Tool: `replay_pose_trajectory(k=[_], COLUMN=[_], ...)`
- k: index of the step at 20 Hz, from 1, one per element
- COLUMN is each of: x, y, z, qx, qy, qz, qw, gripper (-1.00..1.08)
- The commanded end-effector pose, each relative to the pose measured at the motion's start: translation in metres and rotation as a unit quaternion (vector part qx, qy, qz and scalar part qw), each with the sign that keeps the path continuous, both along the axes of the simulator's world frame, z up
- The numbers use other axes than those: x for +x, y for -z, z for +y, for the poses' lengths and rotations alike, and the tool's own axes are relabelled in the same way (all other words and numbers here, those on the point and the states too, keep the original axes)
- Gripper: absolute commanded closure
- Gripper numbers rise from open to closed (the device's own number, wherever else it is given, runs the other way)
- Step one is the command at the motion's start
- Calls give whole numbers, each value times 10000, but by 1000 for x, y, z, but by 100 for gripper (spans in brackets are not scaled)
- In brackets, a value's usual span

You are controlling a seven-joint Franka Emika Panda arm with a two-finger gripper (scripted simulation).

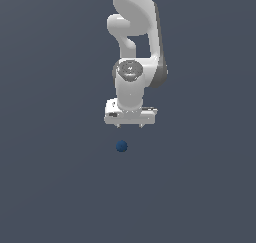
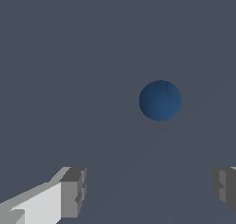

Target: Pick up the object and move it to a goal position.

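The small dark blue ball (image 1: 121, 146) lies on the flat grey floor, just in front of and slightly toward the exterior view's left of my white gripper (image 1: 130, 126). The gripper hangs from the white arm, pointing down, with its short fingers spread apart and nothing between them. In the wrist view the ball (image 2: 160, 100) sits beyond the gap between the two grey fingertips (image 2: 73, 193), apart from both. My gripper (image 2: 150, 191) is open and empty.
Only the plain grey floor (image 1: 50, 187) surrounds the ball and the arm. No goal marker shows in either view.
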State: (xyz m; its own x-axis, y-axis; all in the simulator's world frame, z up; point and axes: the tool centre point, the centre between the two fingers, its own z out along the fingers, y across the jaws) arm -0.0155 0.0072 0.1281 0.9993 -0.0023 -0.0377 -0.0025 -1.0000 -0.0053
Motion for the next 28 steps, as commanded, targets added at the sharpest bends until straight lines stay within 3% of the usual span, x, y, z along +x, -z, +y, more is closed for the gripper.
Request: replay_pose_trajectory(k=[1,11,19,28], x=[0,0,4,33], y=[0,-5,-1,26], z=[0,32,25,-10], qx=[0,160,143,54], qy=[0,-40,-22,81], qz=[0,-69,-77,-143], qw=[10000,9998,9999,9999], gripper=[-92,-92,-92,-92])
